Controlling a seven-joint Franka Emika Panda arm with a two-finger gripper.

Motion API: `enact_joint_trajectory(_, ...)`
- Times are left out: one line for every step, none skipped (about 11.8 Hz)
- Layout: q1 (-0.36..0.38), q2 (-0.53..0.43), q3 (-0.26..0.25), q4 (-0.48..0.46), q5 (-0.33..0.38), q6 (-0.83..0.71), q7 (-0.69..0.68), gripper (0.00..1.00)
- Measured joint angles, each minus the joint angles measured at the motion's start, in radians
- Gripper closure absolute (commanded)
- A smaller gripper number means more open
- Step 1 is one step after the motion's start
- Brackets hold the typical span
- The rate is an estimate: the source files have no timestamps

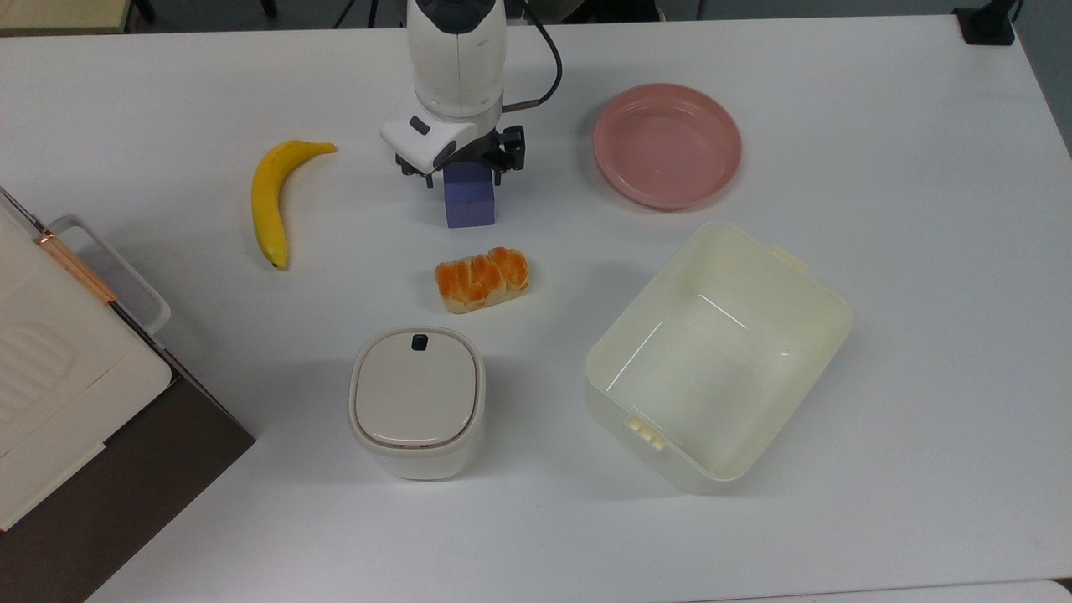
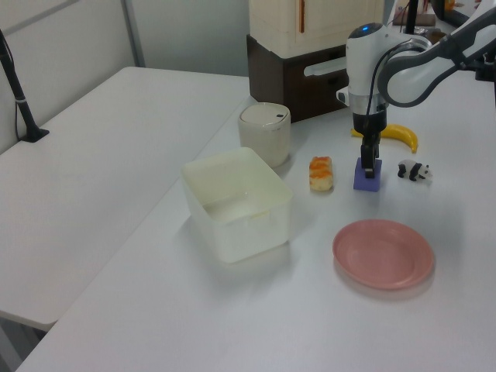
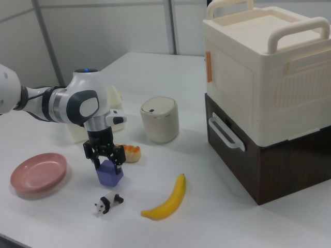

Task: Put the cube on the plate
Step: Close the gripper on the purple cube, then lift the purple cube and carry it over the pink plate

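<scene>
Cube (image 1: 470,203) sits on table, gripper (image 1: 463,170) fingers spread astride it; grasp, carry to pink plate (image 1: 667,145) remain.

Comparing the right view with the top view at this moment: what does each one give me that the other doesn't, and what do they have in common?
The right view adds the panda toy lying on the table in front of the cube, and the side of the handled cream box stacked on its dark base.

The top view adds the bare inside of the cream tub and the plate's full round outline.

Both have the gripper down at the cube's top, the banana, the bread and the lidded canister.
</scene>
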Motion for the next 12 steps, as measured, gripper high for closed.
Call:
enact_joint_trajectory(-0.001,0.001,0.000,0.000,0.000,0.000,0.000,0.67)
enact_joint_trajectory(-0.001,-0.002,0.000,0.002,0.000,0.000,0.000,0.67)
enact_joint_trajectory(-0.001,-0.003,0.000,0.003,0.000,0.000,0.000,0.67)
enact_joint_trajectory(0.000,-0.003,0.000,0.004,0.000,0.000,0.000,0.67)
enact_joint_trajectory(0.003,-0.005,0.001,0.013,0.000,-0.001,0.000,0.67)
enact_joint_trajectory(0.013,-0.012,0.005,0.027,0.000,-0.013,0.000,0.67)
enact_joint_trajectory(0.038,-0.023,0.009,0.043,0.000,-0.025,0.010,0.67)
enact_joint_trajectory(0.080,-0.036,0.012,0.053,0.000,-0.034,0.029,0.67)
enact_joint_trajectory(0.137,-0.049,0.014,0.056,0.000,-0.041,0.053,0.67)
enact_joint_trajectory(0.199,-0.058,0.015,0.056,0.000,-0.042,0.075,0.67)
enact_joint_trajectory(0.257,-0.063,0.016,0.056,0.000,-0.043,0.098,0.67)
enact_joint_trajectory(0.311,-0.065,0.017,0.055,0.000,-0.054,0.133,0.67)
